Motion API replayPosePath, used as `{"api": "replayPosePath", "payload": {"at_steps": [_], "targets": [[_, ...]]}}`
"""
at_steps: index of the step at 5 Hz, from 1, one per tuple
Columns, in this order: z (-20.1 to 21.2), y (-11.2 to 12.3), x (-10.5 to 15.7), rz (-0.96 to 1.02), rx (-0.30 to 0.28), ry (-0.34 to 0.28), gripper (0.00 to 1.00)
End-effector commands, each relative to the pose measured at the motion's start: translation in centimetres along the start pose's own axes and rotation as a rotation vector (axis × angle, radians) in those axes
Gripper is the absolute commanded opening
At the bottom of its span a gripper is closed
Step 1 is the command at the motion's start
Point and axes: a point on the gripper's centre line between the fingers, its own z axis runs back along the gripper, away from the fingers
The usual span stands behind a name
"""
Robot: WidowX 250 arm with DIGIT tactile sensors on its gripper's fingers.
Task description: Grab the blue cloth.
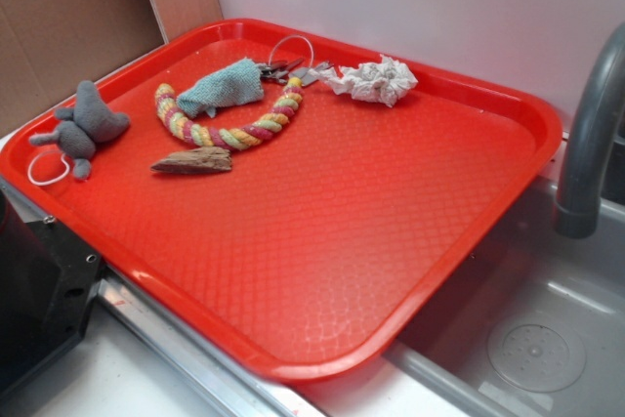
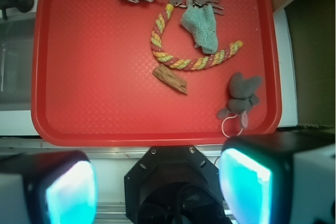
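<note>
- Red tray (image 1: 410,271): ribbed plastic, raised rim, set partly over a grey sink (image 1: 547,339); all items lie in its far half, the near half bare.
- Blue cloth (image 1: 222,88): teal terry rag, crumpled, lying inside the curve of the rope; one edge overlaps the rope, another corner touches the keys. Also seen in the wrist view (image 2: 201,29).
- Multicolour rope (image 1: 229,129): yellow, pink and green twist, bent in an arc around the cloth.
- Keys on a wire ring (image 1: 288,63): just beside the cloth and the rope's end, near the tray's far rim.
- White paper wad (image 1: 376,80): crumpled, just beyond the keys, apart from the cloth.
- Wood chip (image 1: 192,161): brown, flat, just outside the rope's arc.
- Grey plush toy (image 1: 86,127): at the tray's edge, with a white loop, well apart from the cloth.
- Grey faucet (image 1: 591,134): beside the tray, over the sink.
- Gripper (image 2: 157,187): wrist view only; jaws spread wide, holding nothing, above the tray's near rim, far from the cloth.
</note>
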Motion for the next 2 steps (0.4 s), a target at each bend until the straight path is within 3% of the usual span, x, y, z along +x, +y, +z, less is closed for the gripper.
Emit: {"api": "replayPosePath", "payload": {"at_steps": [1,2], "targets": [[0.00,0.00,0.00,0.000,0.000,0.000,1.00],[-0.20,0.05,0.47,0.007,0.004,-0.021,1.00]]}}
